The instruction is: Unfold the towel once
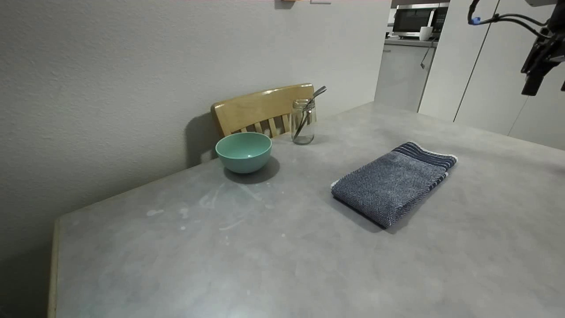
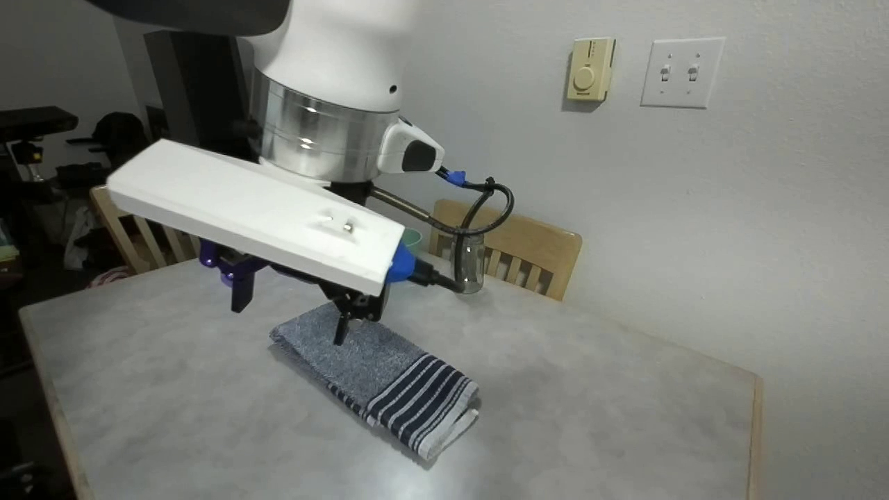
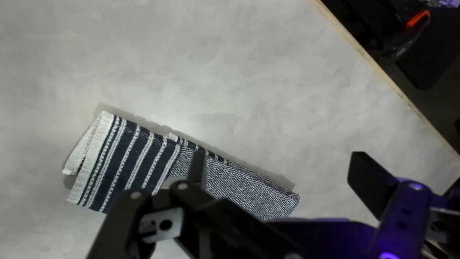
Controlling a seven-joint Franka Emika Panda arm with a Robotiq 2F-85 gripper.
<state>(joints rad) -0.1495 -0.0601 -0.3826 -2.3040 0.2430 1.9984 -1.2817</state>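
In both exterior views the towel (image 1: 393, 183) (image 2: 378, 347) lies folded into a thick rectangle on the grey table. Its plain part is blue-grey; dark bands with pale stripes (image 2: 424, 396) and a white hem mark one short end. Layers show slightly apart at that end, in the wrist view at the towel's (image 3: 122, 162) left. My gripper (image 3: 279, 158) (image 2: 290, 325) is held above the table, jaws wide apart with nothing between them. From the wrist, one finger (image 3: 197, 169) overlaps the towel and the opposite one is over bare table. The gripper's body hides the towel's lower side there.
A teal bowl (image 1: 243, 152) and a glass jar (image 1: 303, 126) with a metal utensil stand near the wall-side edge. Behind them is a wooden chair (image 1: 265, 104). The wooden table edge (image 3: 388, 81) runs diagonally across the wrist view's right.
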